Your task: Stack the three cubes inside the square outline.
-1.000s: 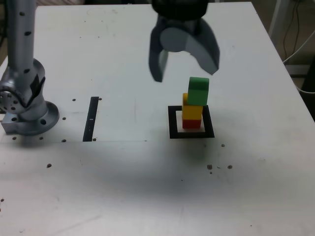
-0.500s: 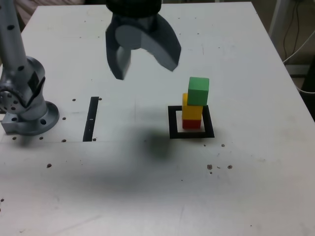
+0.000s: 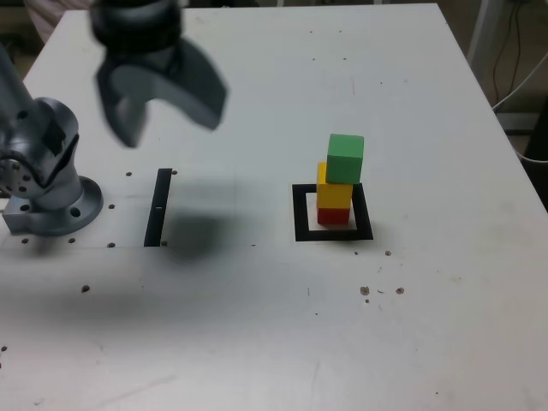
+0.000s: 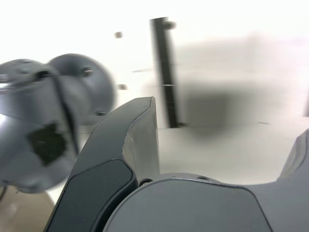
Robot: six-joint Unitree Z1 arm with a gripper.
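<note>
Well away from the fingers, toward the exterior view's right, the green cube sits atop the yellow cube, which rests on the red cube inside the square outline. The gripper hangs with fingers spread wide and empty, high above the black strip near the arm base. The stack looks complete, though the green cube overhangs slightly.

A lab or robotics test bench is suggested. A plain white table, dotted with small screw holes, is fitted with a bolted-down grey metal arm base. Marks in black tape are laid on it: a thin strip and a square outline. Loose cables are seen beside a metal frame at the exterior view's right edge.
</note>
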